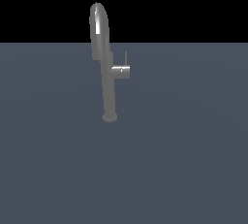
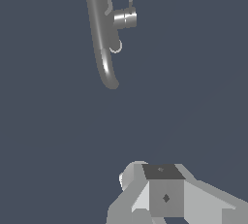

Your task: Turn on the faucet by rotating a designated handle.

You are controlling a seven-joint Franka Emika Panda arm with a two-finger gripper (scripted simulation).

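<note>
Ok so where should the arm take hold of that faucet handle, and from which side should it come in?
Grip the handle, the thin rod rising upright from the outer end of the short side stub, not the thick faucet tube. Probably best to come in from the exterior view's right, where the rod stands free, fingers either side of its upper part. The gripper is far from it now.

Faucet [image 1: 102,48]: polished grey metal, glossy, smooth; bright highlight streak along the arch and tube. Side stub same finish, w/ a sharp glint in wrist view. Handle [image 1: 126,58]: thin grey rod, prob. metal, too small to judge sheen. Ground surface [image 1: 193,160]: flat slate-blue, matt, no texture. Gripper [image 2: 164,196] body: light grey, matt, plastic-looking; dark panel on top.
</note>
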